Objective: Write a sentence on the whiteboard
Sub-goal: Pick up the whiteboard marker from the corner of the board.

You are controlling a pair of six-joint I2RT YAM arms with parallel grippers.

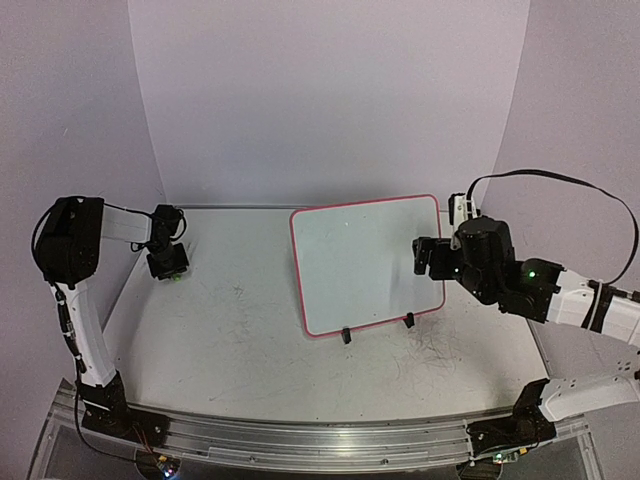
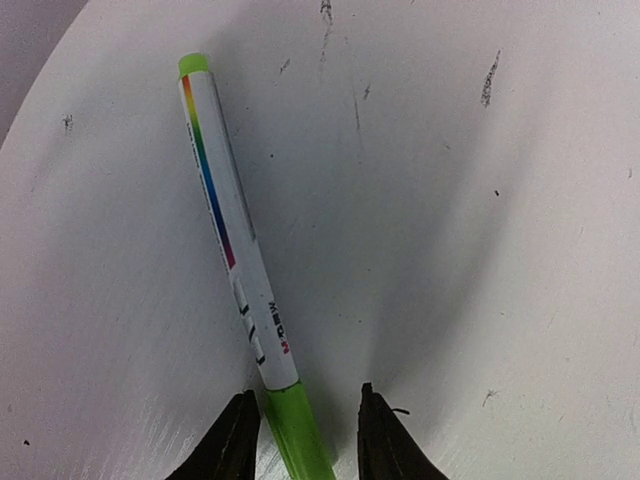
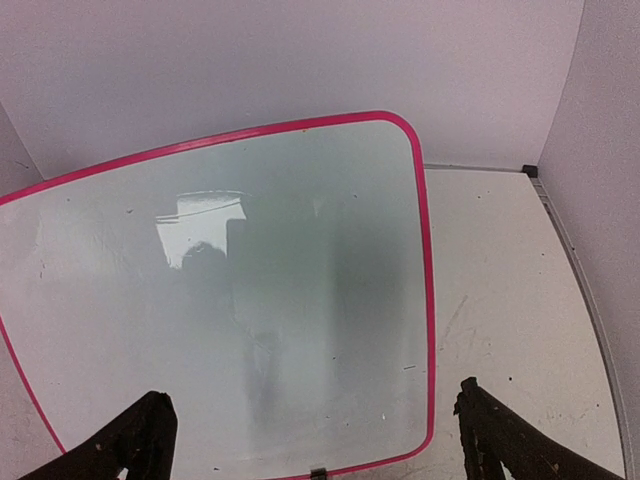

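The whiteboard [image 1: 365, 260] stands tilted on two black clip feet [image 1: 346, 336] at the table's middle. Its face is blank; no green sentence shows on it. In the right wrist view the whiteboard [image 3: 250, 300] fills much of the frame with its pink rim. My right gripper [image 1: 425, 257] is open wide and empty just in front of the board's right part [image 3: 312, 395]. A white marker with a green cap [image 2: 235, 250] lies flat on the table at the far left. My left gripper [image 1: 168, 265] is open and low over it, its fingertips [image 2: 305, 392] straddling the green cap end, not closed on it.
The grey tabletop [image 1: 230, 330] carries old scribble marks. Pale walls close the back and sides. The right arm's black cable [image 1: 560, 180] loops above it. An aluminium rail [image 1: 300, 435] runs along the near edge.
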